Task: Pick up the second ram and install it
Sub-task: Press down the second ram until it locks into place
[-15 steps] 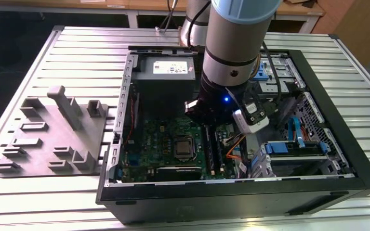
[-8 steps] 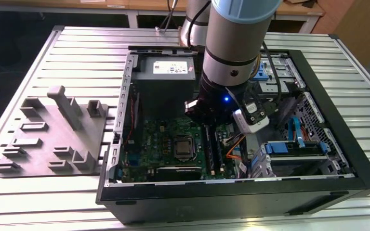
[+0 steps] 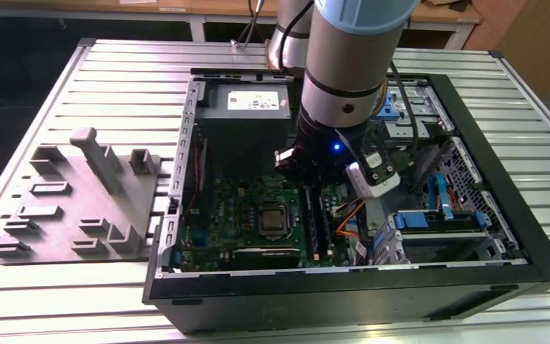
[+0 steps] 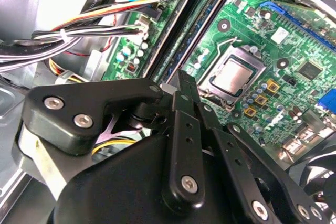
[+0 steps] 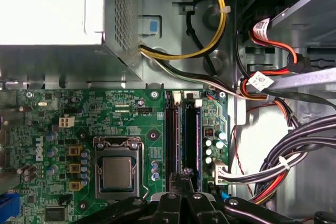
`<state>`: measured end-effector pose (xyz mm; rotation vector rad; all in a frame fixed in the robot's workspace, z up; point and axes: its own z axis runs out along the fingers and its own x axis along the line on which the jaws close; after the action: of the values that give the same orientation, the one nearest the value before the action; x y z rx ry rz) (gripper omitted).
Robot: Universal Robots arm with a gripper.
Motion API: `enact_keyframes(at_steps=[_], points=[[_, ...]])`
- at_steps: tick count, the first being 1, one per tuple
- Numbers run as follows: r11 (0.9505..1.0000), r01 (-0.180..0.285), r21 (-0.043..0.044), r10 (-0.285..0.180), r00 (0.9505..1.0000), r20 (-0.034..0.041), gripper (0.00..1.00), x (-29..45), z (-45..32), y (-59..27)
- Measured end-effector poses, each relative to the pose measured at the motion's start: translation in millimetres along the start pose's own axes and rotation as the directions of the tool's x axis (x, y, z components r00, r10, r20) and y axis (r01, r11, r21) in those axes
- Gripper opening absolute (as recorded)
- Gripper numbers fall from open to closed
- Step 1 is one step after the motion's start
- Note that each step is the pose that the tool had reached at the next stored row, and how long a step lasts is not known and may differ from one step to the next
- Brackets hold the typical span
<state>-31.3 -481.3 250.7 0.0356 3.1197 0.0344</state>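
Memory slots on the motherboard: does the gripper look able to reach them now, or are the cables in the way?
Probably yes. In the first wrist view the gripper hangs directly over the memory slots, and the cable bundle lies off to one side, not across them.

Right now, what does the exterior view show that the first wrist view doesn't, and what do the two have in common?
Exterior view alone: the whole open computer case on a slatted table, a grey moulded fixture at the exterior view's left, and the robot arm reaching down into the case.

First wrist view alone: a close look at the yellow cable, the black cable bundles, and the tool right at the memory slots.

Both: the green motherboard, its processor socket and the power supply.
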Motion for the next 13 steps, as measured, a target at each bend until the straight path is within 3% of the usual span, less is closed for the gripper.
enact_keyframes(at_steps=[13], points=[[1.0000,0.000,-0.0023,0.000,1.0000,0.0001,0.10,0.7,3.2,24.9]])
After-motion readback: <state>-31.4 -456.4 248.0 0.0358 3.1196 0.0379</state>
